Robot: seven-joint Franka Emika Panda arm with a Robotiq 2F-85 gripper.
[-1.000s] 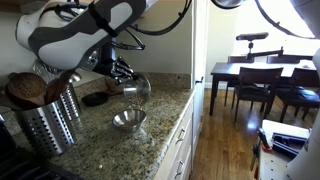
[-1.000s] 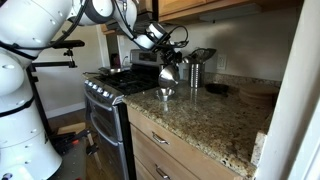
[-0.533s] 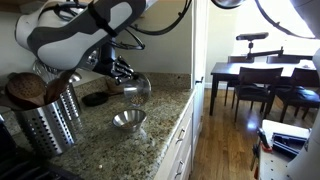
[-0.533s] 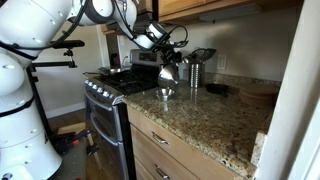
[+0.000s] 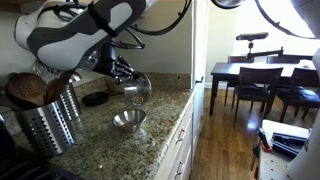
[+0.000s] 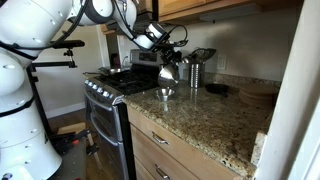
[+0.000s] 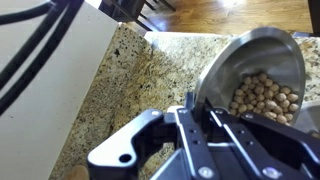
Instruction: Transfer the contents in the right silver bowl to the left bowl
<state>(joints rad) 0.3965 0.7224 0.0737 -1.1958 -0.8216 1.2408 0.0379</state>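
Note:
My gripper [image 7: 192,108] is shut on the rim of a silver bowl [image 7: 262,62] that holds many small tan round pieces [image 7: 262,98]. I hold this bowl [image 5: 137,88] tilted in the air above a second silver bowl [image 5: 128,121] that stands on the granite counter [image 5: 150,140]. In both exterior views the held bowl [image 6: 169,72] hangs just over the standing bowl [image 6: 165,94]. The standing bowl shows in part in the wrist view. The pieces lie low in the tilted bowl.
A perforated metal utensil holder [image 5: 45,125] with wooden tools stands beside the bowls. A dark flat object [image 5: 96,98] lies near the wall. A stove [image 6: 110,85] adjoins the counter. A dining table with chairs [image 5: 255,78] stands beyond the counter edge.

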